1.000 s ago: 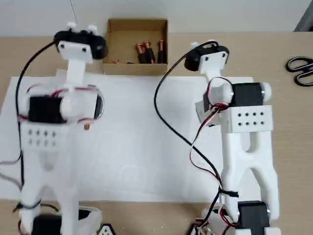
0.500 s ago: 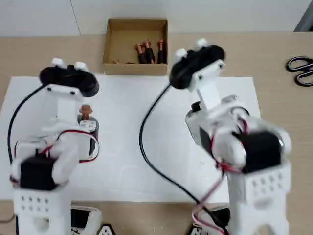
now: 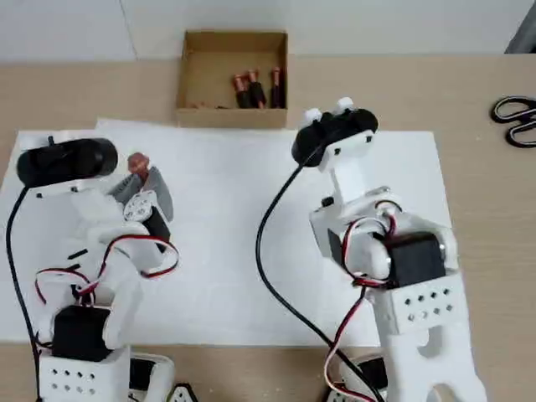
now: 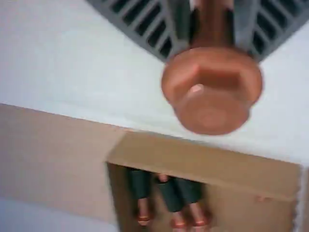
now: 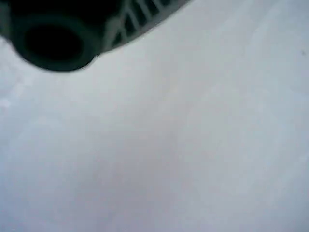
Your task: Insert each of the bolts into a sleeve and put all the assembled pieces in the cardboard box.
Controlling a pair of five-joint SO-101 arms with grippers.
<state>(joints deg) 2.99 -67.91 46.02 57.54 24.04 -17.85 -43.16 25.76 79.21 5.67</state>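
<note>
My left gripper (image 3: 140,177) hangs over the left part of the white sheet, shut on a copper bolt (image 3: 137,161) whose head points toward the box. In the left wrist view the hex-headed bolt (image 4: 211,92) sticks out between the grey fingers (image 4: 140,21). Beyond it lies the cardboard box (image 4: 203,164) holding three assembled pieces (image 4: 169,193). The cardboard box (image 3: 188,75) stands at the back centre with the assembled pieces (image 3: 255,88) inside. In the right wrist view my right gripper (image 5: 72,24) is shut on a black sleeve (image 5: 53,43) just above the sheet. From above, the right arm (image 3: 335,138) hides its gripper.
A white paper sheet (image 3: 234,218) covers the middle of the wooden table. Black scissors (image 3: 515,117) lie at the far right edge. A black cable (image 3: 272,251) loops over the sheet between the arms.
Both arms drew back from the box toward the near edge. The left gripper swung left and now points the bolt upward at the box; the right arm settled over the sheet's centre right.
</note>
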